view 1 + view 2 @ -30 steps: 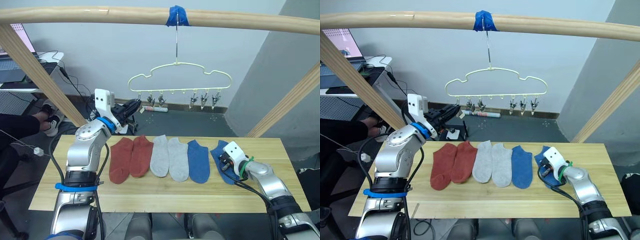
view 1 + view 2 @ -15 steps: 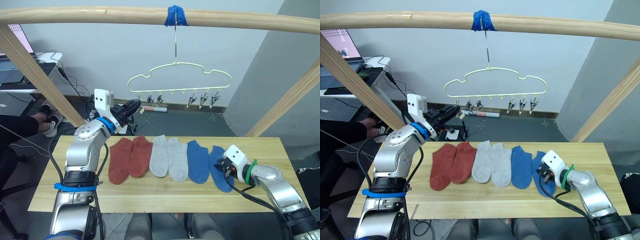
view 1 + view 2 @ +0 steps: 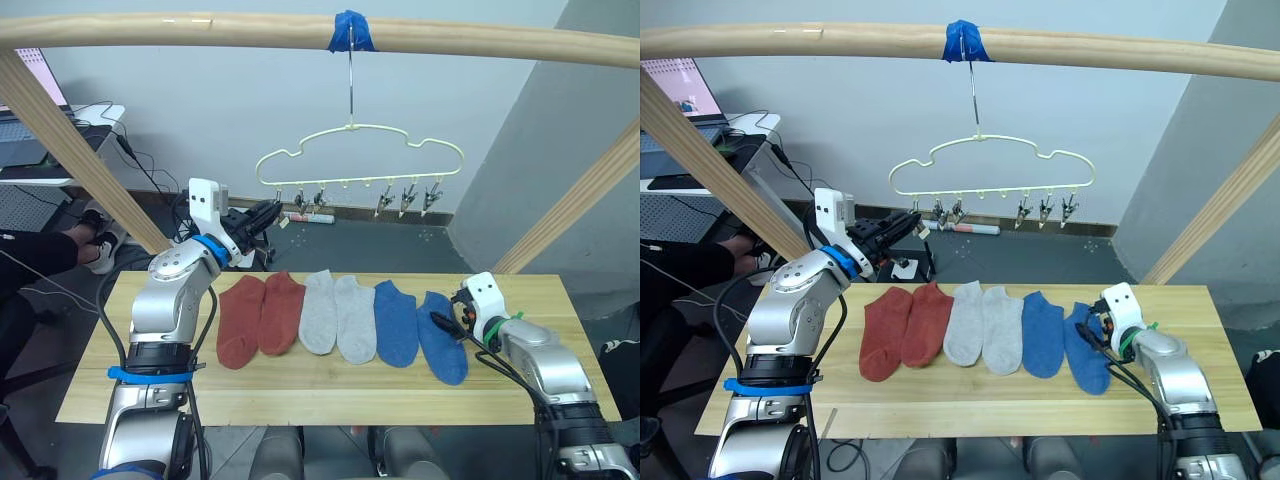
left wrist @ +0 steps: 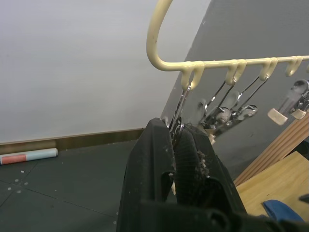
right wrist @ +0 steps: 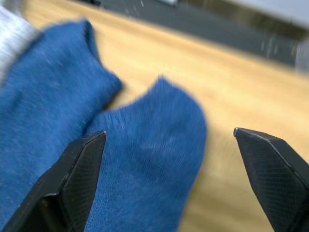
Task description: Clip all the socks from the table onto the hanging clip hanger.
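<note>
Six socks [image 3: 340, 318] lined across wood table [image 3: 300, 385]; dark floor behind.

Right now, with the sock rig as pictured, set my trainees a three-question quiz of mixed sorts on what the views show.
1. True or false: every sock still lies on the table.
2. The left end effector is shut on: A) a red sock, B) a clip of the clip hanger, C) nothing.
3. Fill in: the open right end effector points at the outermost ____ sock.

Key: 1 true; 2 B; 3 blue.
</note>
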`<state>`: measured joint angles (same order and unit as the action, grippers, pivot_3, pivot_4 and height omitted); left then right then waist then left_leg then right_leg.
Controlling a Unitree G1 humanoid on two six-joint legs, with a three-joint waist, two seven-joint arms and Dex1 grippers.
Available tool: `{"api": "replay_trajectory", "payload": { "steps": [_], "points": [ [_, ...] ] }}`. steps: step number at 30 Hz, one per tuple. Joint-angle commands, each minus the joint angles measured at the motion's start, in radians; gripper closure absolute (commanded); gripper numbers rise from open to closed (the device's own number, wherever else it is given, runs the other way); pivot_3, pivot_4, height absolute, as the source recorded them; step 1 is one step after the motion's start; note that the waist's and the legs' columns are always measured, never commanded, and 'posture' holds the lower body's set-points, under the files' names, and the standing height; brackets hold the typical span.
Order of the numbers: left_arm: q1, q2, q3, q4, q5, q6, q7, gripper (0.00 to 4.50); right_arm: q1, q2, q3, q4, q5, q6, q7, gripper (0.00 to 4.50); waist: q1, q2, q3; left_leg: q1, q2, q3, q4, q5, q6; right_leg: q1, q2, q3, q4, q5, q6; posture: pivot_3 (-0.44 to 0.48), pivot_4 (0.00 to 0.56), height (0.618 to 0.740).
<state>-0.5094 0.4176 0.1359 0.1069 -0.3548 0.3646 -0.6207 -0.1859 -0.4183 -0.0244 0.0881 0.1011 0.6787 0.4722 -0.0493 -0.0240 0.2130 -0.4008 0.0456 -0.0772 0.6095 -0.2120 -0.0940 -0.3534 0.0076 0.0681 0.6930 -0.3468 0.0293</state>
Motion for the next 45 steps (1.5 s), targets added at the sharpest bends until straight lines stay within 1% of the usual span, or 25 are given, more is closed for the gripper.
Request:
{"api": "replay_trajectory", "payload": {
  "steps": [1, 5, 9, 10, 11, 12, 13, 19, 22, 25, 28, 31, 32, 35, 37, 39, 42, 45],
  "points": [
    [0.007, 0.016, 0.012, -0.026, -0.003, 0.000, 0.001, 4.42, -0.005, -0.010, 0.009, 0.023, -0.023, -0.020, -0.024, 0.04, -0.001, 0.000, 0.000, 0.000, 0.000, 0.000, 0.000, 0.000, 0.000, 0.000, 0.000, 0.000, 0.000, 0.000, 0.000, -0.006, 0.186, 0.740],
    [0.007, 0.015, 0.011, -0.025, -0.002, 0.000, 0.001, 4.42, 0.005, -0.001, 0.030, 0.068, -0.031, -0.022, -0.031, 0.04, -0.003, 0.000, 0.000, 0.000, 0.000, 0.000, 0.000, 0.000, 0.000, 0.000, 0.000, 0.000, 0.001, 0.000, 0.000, -0.005, 0.192, 0.740],
    [0.007, 0.013, 0.011, -0.026, -0.002, -0.002, 0.003, 4.42, 0.015, 0.002, 0.044, 0.069, -0.029, -0.041, -0.019, 0.04, -0.003, 0.000, 0.000, 0.001, 0.000, 0.000, 0.000, 0.000, 0.000, 0.000, 0.000, 0.000, 0.001, 0.000, 0.000, -0.007, 0.191, 0.740],
    [0.008, 0.013, 0.011, -0.027, -0.002, -0.002, 0.004, 4.42, 0.020, -0.005, 0.055, 0.069, -0.036, -0.056, -0.012, 0.40, -0.003, 0.000, 0.000, 0.001, 0.000, 0.000, 0.000, 0.000, 0.000, 0.000, 0.000, 0.000, 0.001, 0.000, 0.000, -0.007, 0.191, 0.740],
    [0.008, 0.013, 0.011, -0.027, -0.002, -0.001, 0.004, 4.42, 0.023, -0.009, 0.063, 0.069, -0.041, -0.067, -0.006, 0.59, -0.003, 0.000, 0.000, 0.001, 0.000, 0.000, 0.000, 0.000, 0.000, 0.000, 0.000, 0.000, 0.001, 0.000, 0.000, -0.007, 0.191, 0.740],
    [0.009, 0.012, 0.011, -0.030, -0.002, -0.001, 0.005, 4.42, 0.027, -0.015, 0.070, 0.070, -0.047, -0.080, -0.003, 0.97, -0.003, 0.000, 0.000, 0.001, 0.000, 0.000, 0.000, 0.000, 0.000, 0.000, 0.000, 0.000, 0.001, 0.000, 0.000, -0.005, 0.188, 0.740],
    [0.010, 0.012, 0.011, -0.031, -0.002, -0.001, 0.006, 4.42, 0.030, -0.019, 0.078, 0.074, -0.054, -0.095, 0.000, 1.26, -0.003, 0.000, 0.000, 0.001, 0.000, 0.000, 0.000, 0.000, 0.000, 0.000, 0.000, 0.000, 0.001, 0.000, 0.000, -0.005, 0.188, 0.740],
    [0.012, 0.014, 0.013, -0.032, -0.001, -0.001, 0.007, 4.42, 0.037, -0.031, 0.080, 0.093, -0.060, -0.144, 0.002, 3.52, -0.003, 0.000, 0.000, 0.001, 0.000, 0.000, 0.000, 0.000, 0.000, 0.000, 0.000, 0.000, 0.001, 0.000, 0.000, -0.003, 0.189, 0.740],
    [0.016, 0.016, 0.015, -0.031, -0.002, 0.002, 0.008, 4.42, 0.044, -0.053, 0.074, 0.085, -0.067, -0.192, 0.007, 4.48, -0.002, 0.000, 0.000, 0.001, 0.000, 0.000, 0.000, 0.000, 0.000, 0.000, 0.000, 0.000, 0.001, 0.000, 0.000, 0.001, 0.194, 0.740],
    [0.025, 0.019, 0.011, -0.036, -0.014, 0.050, 0.008, 4.42, 0.058, -0.085, 0.069, 0.022, -0.067, -0.238, 0.025, 4.48, -0.001, 0.000, 0.000, 0.001, 0.000, 0.000, 0.000, 0.000, 0.000, 0.000, 0.000, 0.000, 0.001, 0.000, 0.000, 0.001, 0.193, 0.740],
    [0.020, 0.013, 0.028, -0.060, -0.087, 0.166, -0.001, 4.42, 0.075, -0.145, 0.079, -0.149, -0.042, -0.238, 0.101, 4.48, -0.006, 0.002, 0.001, 0.000, 0.000, 0.001, 0.000, 0.000, 0.000, 0.000, 0.000, 0.001, 0.001, 0.000, 0.000, -0.003, 0.197, 0.740],
    [-0.005, 0.015, 0.074, -0.070, -0.210, 0.335, -0.001, 4.42, 0.079, -0.211, 0.100, -0.389, 0.029, -0.124, 0.205, 4.48, -0.012, 0.003, 0.002, 0.001, 0.000, 0.001, 0.000, 0.000, 0.000, 0.000, 0.001, 0.001, 0.003, 0.000, 0.000, -0.005, 0.200, 0.740],
    [-0.014, 0.019, 0.092, -0.070, -0.251, 0.389, 0.001, 4.42, 0.069, -0.221, 0.111, -0.457, 0.047, -0.088, 0.221, 4.48, -0.012, 0.002, 0.002, 0.001, 0.001, 0.000, 0.000, 0.000, 0.000, -0.001, 0.001, 0.001, 0.003, -0.002, 0.004, -0.006, 0.202, 0.740],
    [-0.061, 0.010, 0.192, -0.053, -0.413, 0.577, 0.043, 4.42, 0.013, -0.191, 0.156, -0.584, 0.096, 0.009, 0.225, 4.48, -0.012, 0.002, 0.003, 0.001, 0.002, -0.001, 0.000, 0.000, 0.000, 0.000, 0.002, 0.000, 0.003, -0.002, 0.004, -0.012, 0.204, 0.740],
    [-0.096, 0.006, 0.254, -0.035, -0.511, 0.686, 0.073, 4.42, -0.046, -0.136, 0.219, -0.604, 0.092, 0.039, 0.204, 4.48, -0.010, 0.000, 0.003, 0.001, 0.002, -0.002, 0.000, 0.000, 0.000, 0.000, 0.002, 0.000, 0.003, -0.002, 0.004, -0.011, 0.206, 0.740],
    [-0.121, 0.005, 0.292, -0.022, -0.574, 0.761, 0.098, 4.42, -0.103, -0.068, 0.272, -0.587, 0.089, 0.062, 0.177, 4.48, -0.009, -0.001, 0.005, 0.001, 0.001, -0.002, 0.001, 0.000, 0.000, 0.000, 0.002, -0.001, 0.003, -0.002, 0.004, -0.011, 0.206, 0.740],
    [-0.142, 0.006, 0.321, -0.013, -0.637, 0.839, 0.120, 4.42, -0.165, 0.003, 0.336, -0.525, 0.063, 0.052, 0.158, 4.48, -0.007, -0.003, 0.008, -0.001, 0.000, -0.002, 0.000, 0.000, 0.000, -0.001, 0.000, -0.001, 0.002, -0.002, 0.003, -0.011, 0.208, 0.740],
    [-0.146, 0.011, 0.326, -0.022, -0.672, 0.883, 0.131, 4.42, -0.216, 0.051, 0.367, -0.463, 0.053, 0.028, 0.149, 4.48, 0.000, -0.007, 0.011, -0.001, 0.000, -0.002, 0.000, 0.000, -0.001, -0.001, 0.000, -0.002, 0.002, -0.001, 0.002, -0.009, 0.209, 0.740]
  ]
}}
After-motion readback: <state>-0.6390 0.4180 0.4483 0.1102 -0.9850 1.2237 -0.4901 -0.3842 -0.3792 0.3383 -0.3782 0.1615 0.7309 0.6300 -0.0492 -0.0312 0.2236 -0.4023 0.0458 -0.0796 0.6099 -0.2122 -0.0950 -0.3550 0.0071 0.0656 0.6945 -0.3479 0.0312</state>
